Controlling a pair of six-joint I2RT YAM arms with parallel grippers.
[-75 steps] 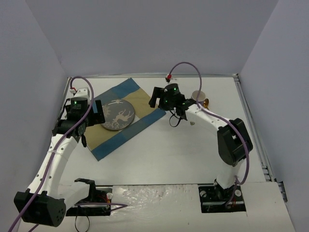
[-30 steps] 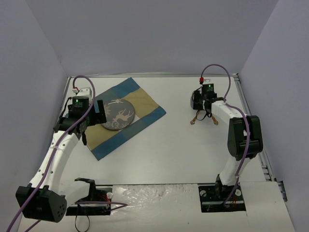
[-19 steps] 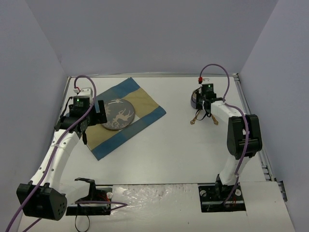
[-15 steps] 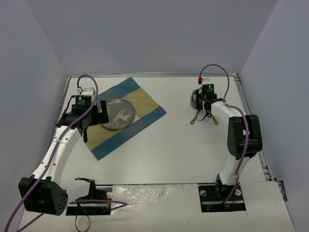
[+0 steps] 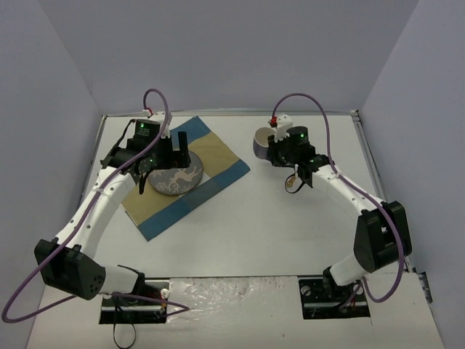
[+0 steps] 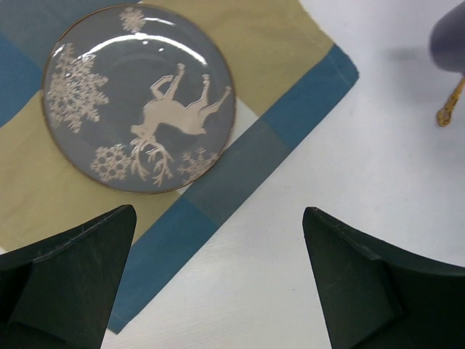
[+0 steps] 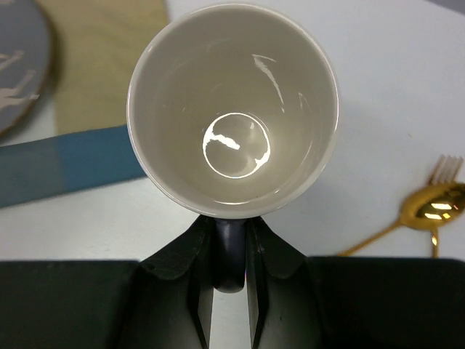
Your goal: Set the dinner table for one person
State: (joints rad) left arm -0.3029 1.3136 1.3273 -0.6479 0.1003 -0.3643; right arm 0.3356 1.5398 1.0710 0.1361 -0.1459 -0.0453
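A white table (image 5: 276,233) is seen from above, spread beneath both arms and bearing everything else. A striped placemat (image 5: 211,163) lies askew on its far left part, with a grey plate (image 5: 174,174) resting on it.

The right gripper (image 5: 275,149) is closed on the handle of a mug (image 5: 261,139). In the right wrist view the handle is pinched between both fingers and the pale inside of the mug (image 7: 232,109) faces the camera. The mug is held beyond the placemat's right corner, apart from the cloth, and seems lifted off the table.

From the mug, the placemat lies toward the robot's left, and gold cutlery (image 5: 293,182) lies on the table on the near side of the gripper. The right arm is judged the nearer one for setting the mug down beside the placemat.

The left gripper (image 6: 218,283) is spread wide and holds nothing. It hangs over the plate's near edge.
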